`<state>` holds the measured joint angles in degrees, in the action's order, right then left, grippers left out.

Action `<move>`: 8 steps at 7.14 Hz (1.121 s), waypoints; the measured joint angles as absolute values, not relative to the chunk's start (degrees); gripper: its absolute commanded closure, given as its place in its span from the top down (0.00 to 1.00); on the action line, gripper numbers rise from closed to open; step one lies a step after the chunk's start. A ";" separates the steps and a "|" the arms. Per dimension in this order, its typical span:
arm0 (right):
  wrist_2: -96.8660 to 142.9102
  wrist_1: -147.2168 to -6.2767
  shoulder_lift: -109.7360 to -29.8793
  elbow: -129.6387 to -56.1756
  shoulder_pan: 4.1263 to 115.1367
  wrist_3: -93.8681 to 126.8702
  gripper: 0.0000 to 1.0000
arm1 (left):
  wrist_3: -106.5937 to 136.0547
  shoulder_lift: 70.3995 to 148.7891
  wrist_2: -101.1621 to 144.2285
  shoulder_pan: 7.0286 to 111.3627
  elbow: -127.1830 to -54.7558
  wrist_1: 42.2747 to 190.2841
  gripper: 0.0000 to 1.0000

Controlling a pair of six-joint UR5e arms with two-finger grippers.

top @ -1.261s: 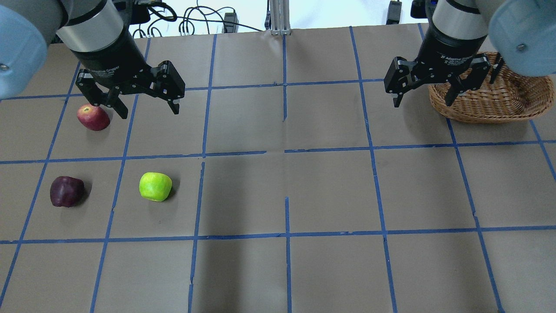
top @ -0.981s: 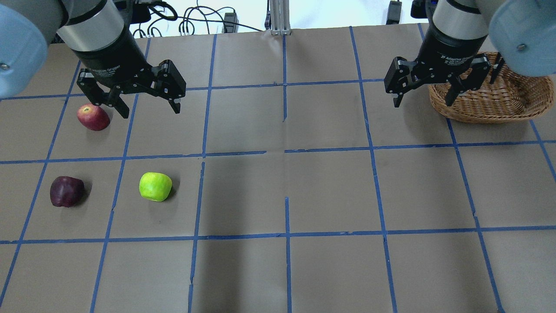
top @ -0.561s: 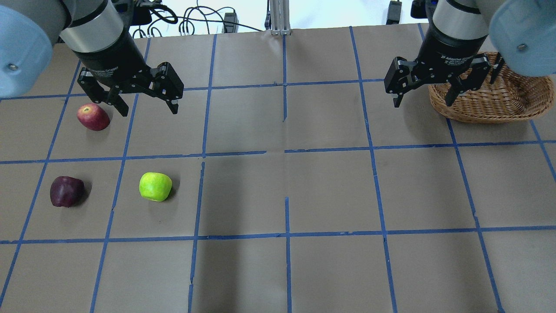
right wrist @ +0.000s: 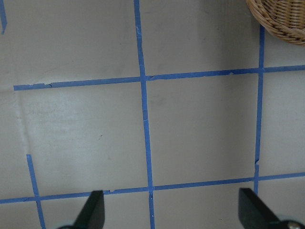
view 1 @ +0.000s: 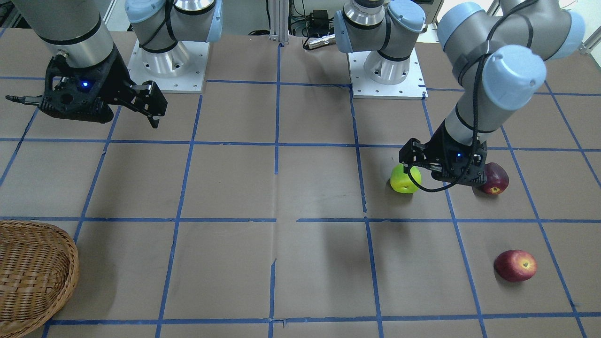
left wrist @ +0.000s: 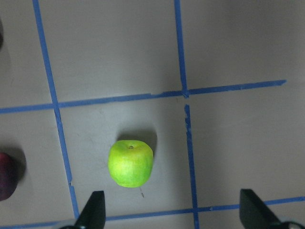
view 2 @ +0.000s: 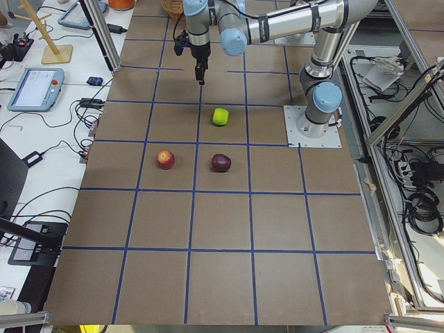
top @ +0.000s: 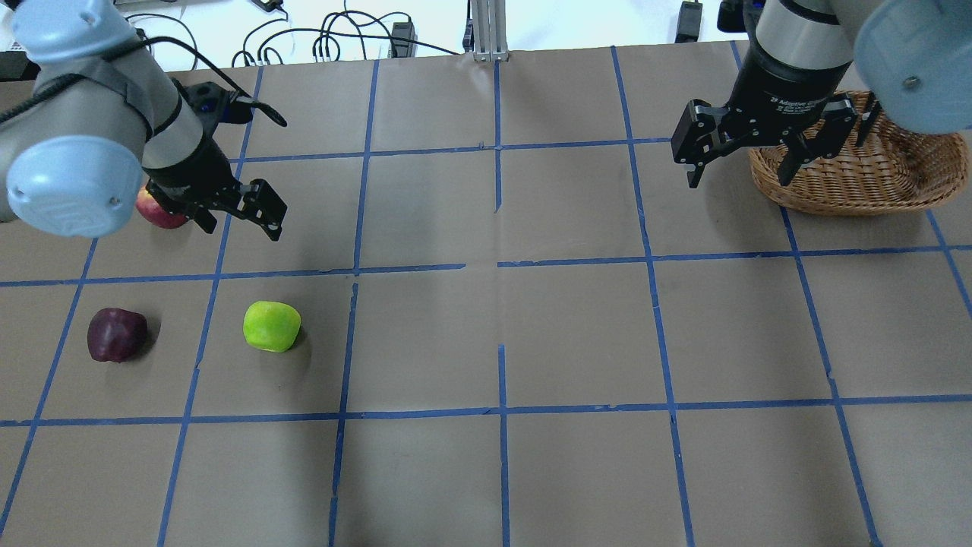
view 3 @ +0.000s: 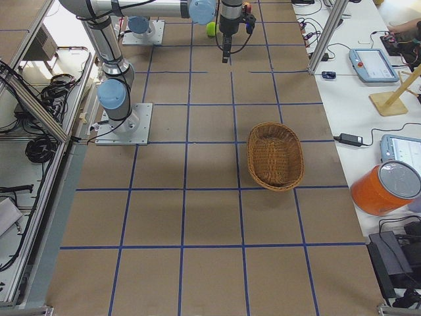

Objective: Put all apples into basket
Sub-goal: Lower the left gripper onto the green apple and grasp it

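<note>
Three apples lie on the table's left side: a red apple (top: pixel 157 216) at the back, partly hidden by my left arm, a dark maroon apple (top: pixel 116 334) and a yellow-green apple (top: pixel 271 326) nearer me. My left gripper (top: pixel 239 226) is open and empty, hovering above the table near the yellow-green apple. In the left wrist view the yellow-green apple (left wrist: pixel 131 163) lies below, just right of the left finger, and the maroon apple (left wrist: pixel 6 176) is at the edge. The wicker basket (top: pixel 896 178) sits at the back right. My right gripper (top: pixel 740 165) is open and empty, raised to its left and nearer me.
The table is covered in brown paper with a blue tape grid. The arm bases (view 1: pixel 166 61) stand at the robot's edge of the table. Cables (top: pixel 342 38) lie beyond the far edge. The basket's rim shows in the right wrist view (right wrist: pixel 281 16).
My left gripper has dropped lower and come nearer, toward the yellow-green apple, and its arm now covers part of the red apple. The right arm, the apples and the basket have not moved.
</note>
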<state>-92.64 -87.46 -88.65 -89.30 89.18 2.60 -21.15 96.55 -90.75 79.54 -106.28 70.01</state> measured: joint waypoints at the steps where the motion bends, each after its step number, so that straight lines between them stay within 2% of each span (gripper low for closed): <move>1: -92.64 -87.41 -88.67 -89.30 89.20 2.57 1.00 | -23.60 96.99 -90.86 77.86 -111.59 64.94 1.00; 3: -92.63 -87.34 -88.65 -89.30 89.23 2.57 1.00 | -25.83 97.92 -90.82 76.10 -118.01 60.57 1.00; 5: -92.64 -87.29 -88.66 -89.30 89.31 2.63 1.00 | -26.01 100.19 -90.74 75.81 -120.18 59.07 1.00; 6: -92.64 -87.26 -88.66 -89.37 89.35 2.59 1.00 | -26.16 101.44 -90.76 75.78 -120.50 58.36 0.93; 7: -92.64 -87.26 -88.65 -89.70 89.31 2.46 1.00 | -26.16 102.29 -90.78 75.76 -120.64 57.63 0.58; 8: -92.64 -87.33 -88.65 -90.17 89.24 2.29 1.00 | -24.82 102.85 -90.74 75.80 -120.62 57.20 0.37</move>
